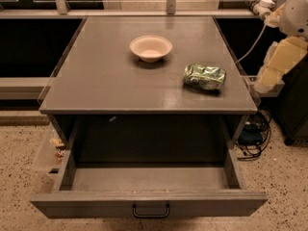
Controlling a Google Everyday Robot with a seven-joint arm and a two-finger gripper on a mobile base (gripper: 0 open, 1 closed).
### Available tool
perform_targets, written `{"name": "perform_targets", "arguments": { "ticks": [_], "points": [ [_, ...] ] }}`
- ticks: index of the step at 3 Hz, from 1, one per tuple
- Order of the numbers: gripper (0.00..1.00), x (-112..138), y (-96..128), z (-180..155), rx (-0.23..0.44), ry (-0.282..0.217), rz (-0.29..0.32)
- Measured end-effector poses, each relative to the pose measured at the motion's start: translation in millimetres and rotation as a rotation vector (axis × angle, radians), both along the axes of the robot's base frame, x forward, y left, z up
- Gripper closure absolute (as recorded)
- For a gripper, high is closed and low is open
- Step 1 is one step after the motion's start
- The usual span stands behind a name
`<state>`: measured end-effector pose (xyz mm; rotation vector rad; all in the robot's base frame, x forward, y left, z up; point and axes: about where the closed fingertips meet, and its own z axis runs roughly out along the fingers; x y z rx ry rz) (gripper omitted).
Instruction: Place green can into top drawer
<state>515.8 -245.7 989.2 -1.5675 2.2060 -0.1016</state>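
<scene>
The green can lies on its side, dented, on the right part of the grey cabinet top. The top drawer is pulled wide open below the top and its inside is bare; its grey front panel has a small black loop handle. My gripper hangs at the lower end of the cream arm at the right edge, beyond the cabinet's right side, apart from the can and holding nothing that shows.
A cream round bowl stands on the cabinet top behind and left of the can. Cables lie on the speckled floor at the right. A clear plastic panel with small bits sits by the cabinet's left side.
</scene>
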Motion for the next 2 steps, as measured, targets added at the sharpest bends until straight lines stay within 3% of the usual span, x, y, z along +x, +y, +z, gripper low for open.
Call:
{"name": "perform_targets", "arguments": {
  "ticks": [1, 2],
  "points": [
    [0.00, 42.5, -7.4, -11.9, 0.078, 0.001, -0.021],
    [0.00, 50.2, -9.0, -14.0, 0.087, -0.002, -0.024]
  ]
}}
